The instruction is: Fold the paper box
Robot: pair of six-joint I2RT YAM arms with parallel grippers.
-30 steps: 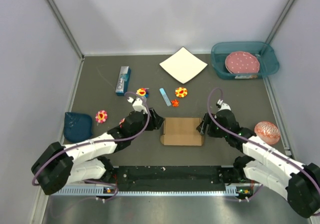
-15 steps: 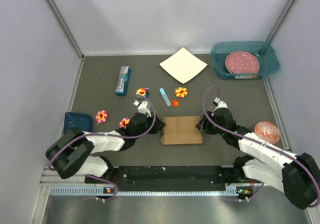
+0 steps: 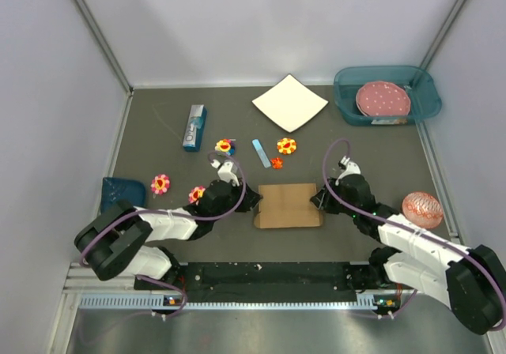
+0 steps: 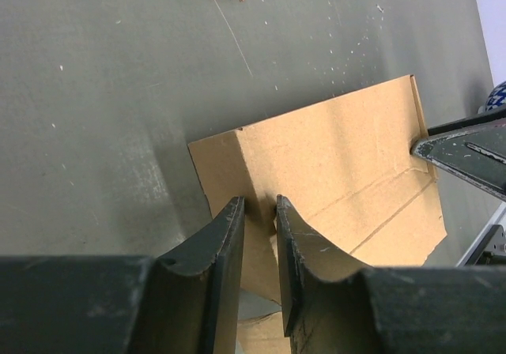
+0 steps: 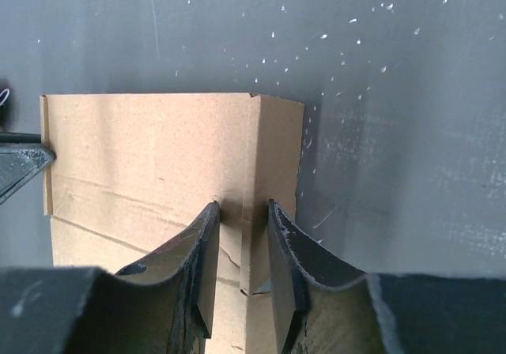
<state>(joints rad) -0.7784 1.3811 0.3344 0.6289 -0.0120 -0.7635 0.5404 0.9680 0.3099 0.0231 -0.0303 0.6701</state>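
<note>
The paper box (image 3: 288,206) lies flat on the table between the two grippers. The left gripper (image 4: 258,208), narrowed to a slim gap, pinches the fold at the box's left edge. The right gripper (image 5: 242,212), just as narrow, pinches the box's right side wall.

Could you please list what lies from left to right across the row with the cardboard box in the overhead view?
Dark blue item, flower toy, second flower toy, left fingers, paper box, right fingers, pink speckled ball.
</note>
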